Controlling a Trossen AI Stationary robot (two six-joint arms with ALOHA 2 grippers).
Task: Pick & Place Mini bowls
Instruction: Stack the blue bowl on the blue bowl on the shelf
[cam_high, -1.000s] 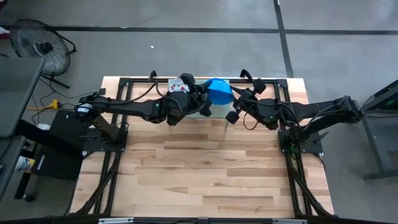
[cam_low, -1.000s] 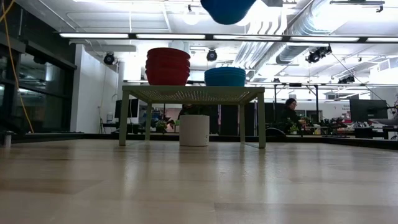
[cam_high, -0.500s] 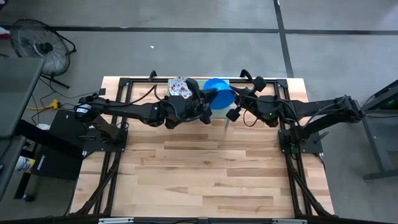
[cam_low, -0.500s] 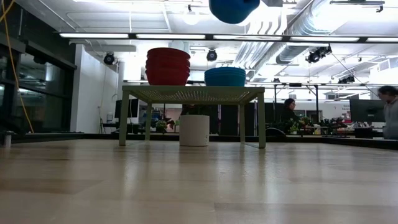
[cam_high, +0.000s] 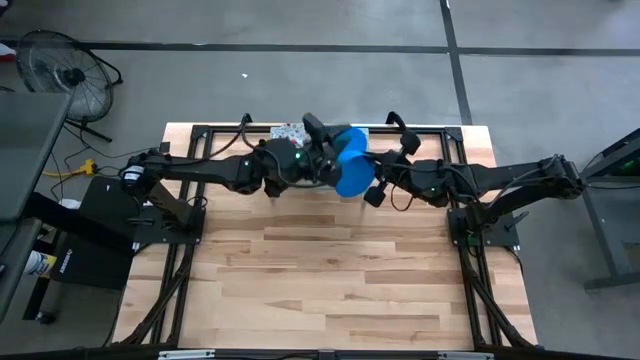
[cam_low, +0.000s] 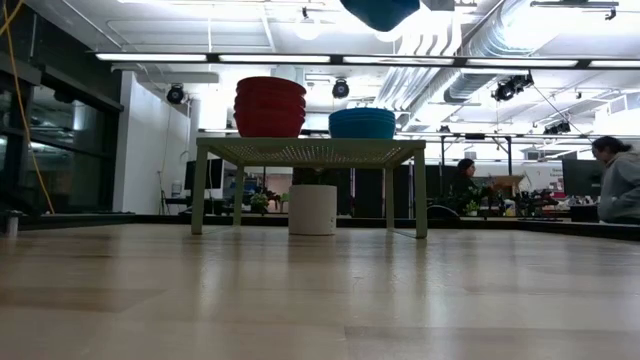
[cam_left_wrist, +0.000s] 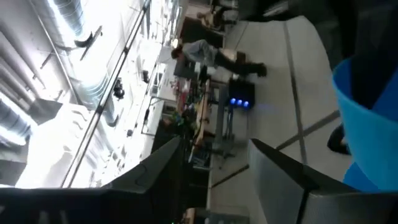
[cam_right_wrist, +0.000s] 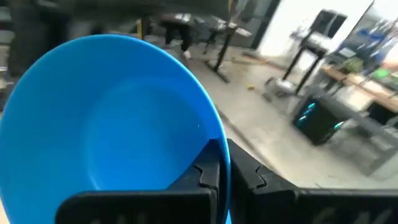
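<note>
Right gripper is pinching the rim of a blue bowl, fingers clamped shut on it, holding it tilted up in the air over the far middle of the table. Left gripper is sitting right beside that bowl with its fingers spread apart, not gripping anything. On the green rack a stack of blue bowls is resting next to a reddish stack. From above, a speckled bowl is peeking out behind the left arm.

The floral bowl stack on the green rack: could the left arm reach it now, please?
Probably yes: the left gripper is open beside the floral bowl stack, and the blue bowl is pinched by the right gripper.
</note>
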